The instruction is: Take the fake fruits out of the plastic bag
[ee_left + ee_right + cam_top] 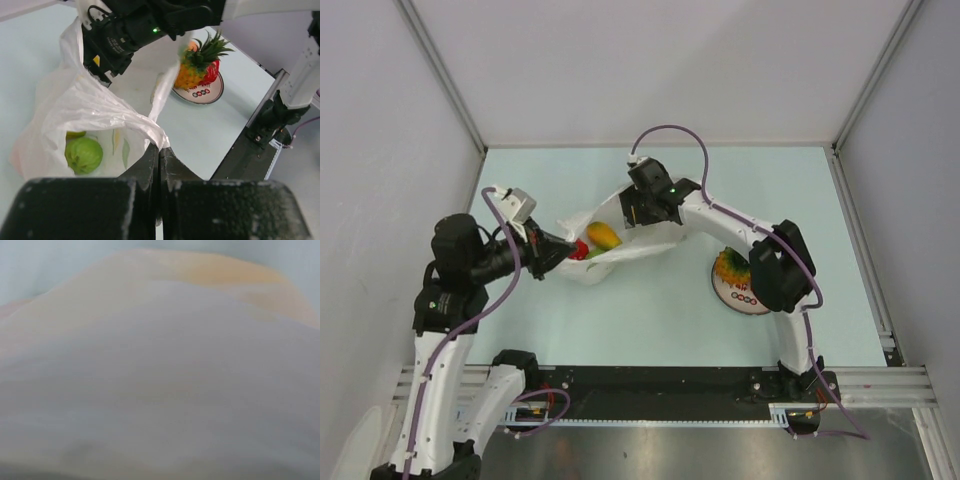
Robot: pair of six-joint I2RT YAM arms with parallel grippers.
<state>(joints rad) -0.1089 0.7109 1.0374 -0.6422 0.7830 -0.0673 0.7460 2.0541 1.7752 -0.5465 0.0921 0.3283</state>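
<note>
So the left claw [159,155] is pinched shut on the rim of the plastic bag [90,107], with the green lumpy fruit [83,155] inside. The right claw [638,218] pokes into the bag mouth, jaws open. Further right, the pineapple [197,70] and strawberry [213,75] sit on the plate [212,93].

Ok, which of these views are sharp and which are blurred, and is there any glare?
Right wrist: entirely out of focus, a pale blur with an orange tint filling the frame. Left wrist: plastic bag and green fruit sharp, highlights on the bag's creases, the dark left gripper up close soft. Top external: sharp, evenly lit, faint shadows on the table.
</note>
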